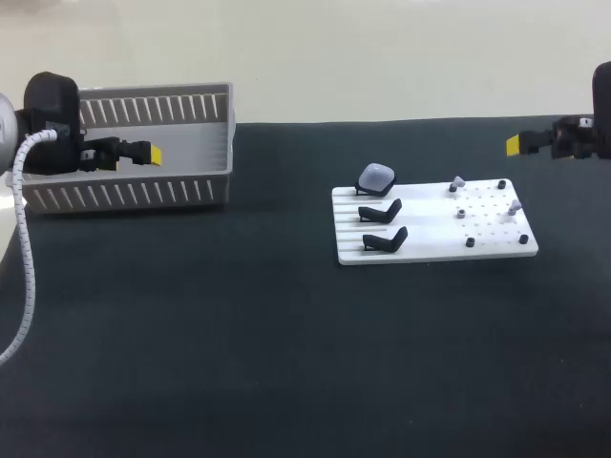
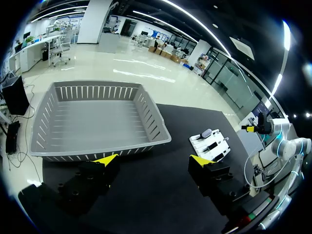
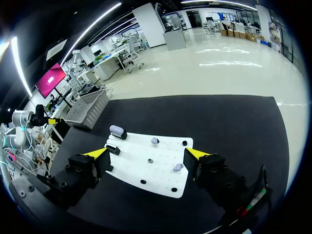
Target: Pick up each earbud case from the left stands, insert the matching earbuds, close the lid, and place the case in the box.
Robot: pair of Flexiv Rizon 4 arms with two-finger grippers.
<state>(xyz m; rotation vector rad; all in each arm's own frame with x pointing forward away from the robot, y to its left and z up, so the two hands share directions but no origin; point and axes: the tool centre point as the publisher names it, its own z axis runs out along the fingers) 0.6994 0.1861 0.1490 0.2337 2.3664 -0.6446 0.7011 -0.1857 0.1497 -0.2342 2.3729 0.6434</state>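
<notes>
Our left gripper (image 2: 152,161) hangs wide and empty over the dark surface (image 1: 239,334), just in front of the grey slatted plastic box (image 2: 92,119), which shows no case inside. Our right gripper (image 3: 146,153) is spread just as wide and holds nothing. In the head view it stands well apart from the white pegged board (image 1: 430,250), off beyond its right end.

The task's thing, a pale lavender-grey earbud case (image 1: 376,176), sits on the rearmost of three black stands (image 1: 380,211) at the board's left end; the two nearer stands are bare. We cannot tell from here whether its lid is open. Small pale grey earbuds (image 1: 457,182) perch on the board's right half, among short black pegs (image 1: 502,184).

We judge the pick-up of this case to be the step in hand, and several things could spoil it:

- The case looks rounded and smooth, so a pinch off its middle could squirt it out or tip it on the stand.
- A grip across the lid would block the opening that has to follow.
- The board seems merely laid on the surface, so a sideways push could slide it and shift every target.
- The earbuds are tiny and loosely seated, so a passing finger could knock one off its peg.
- Both arms must work over the same small board and could meet there.
</notes>
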